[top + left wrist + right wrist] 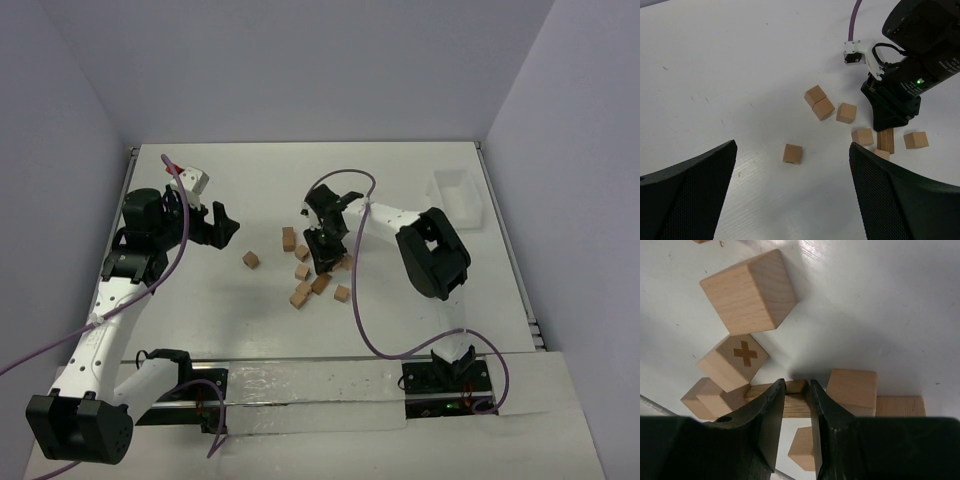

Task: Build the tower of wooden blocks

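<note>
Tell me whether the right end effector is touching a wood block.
Touching. The right wrist view shows both fingers pressed against the sides of one wood block, no gap.

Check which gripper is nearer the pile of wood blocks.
Right. The right gripper is down in the wood blocks, its fingers either side of one block. The left gripper hangs open off to their left, apart from them.

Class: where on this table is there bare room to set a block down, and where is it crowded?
Bare: the far strip between the left hand and the back wall; the near strip between the wood blocks and the arm bases. Crowded: around the right hand, down among the blocks; the white bin sits far right.
</note>
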